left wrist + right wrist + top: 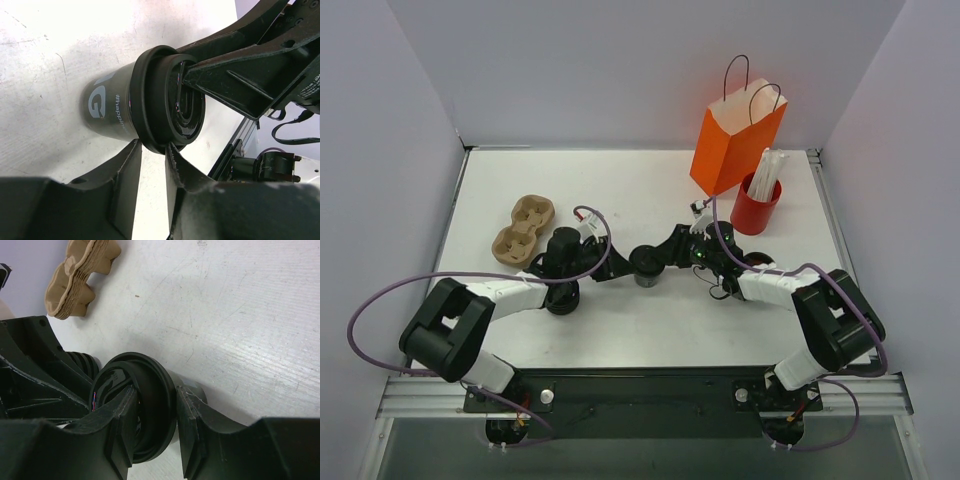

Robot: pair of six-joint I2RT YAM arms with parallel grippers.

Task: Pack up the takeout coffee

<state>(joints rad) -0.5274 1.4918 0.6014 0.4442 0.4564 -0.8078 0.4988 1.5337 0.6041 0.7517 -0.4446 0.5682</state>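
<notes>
While the takeout coffee (pixel 647 266) is standing upright near the middle of the tabletop (pixel 640 190), both arms are meeting at its black lid (pixel 172 100) from opposite sides. The right gripper (pixel 156 395) is holding the lid rim, with its fingers narrowly apart and pressing on the rim from both sides. The left gripper (pixel 153 149) is sitting partly closed at the same rim, one finger under the lip by the cup wall and the other at the lid edge. I cannot tell whether it is really pinching or only touching.

I am judging that the step in hand is securing the lidded cup between the two arms, before it is going to the orange paper bag (pixel 735 140), which is standing well apart at the far right. To do this well, only one gripper should be carrying the cup, and the other should be letting go only when that hold is sure. A hold on the rim alone is risky, because the lid may be coming off. A gentle squeeze is better, since a disposable cup is deforming easily. The cup should be staying upright and rising high enough to clear the tall bag's mouth.
</notes>
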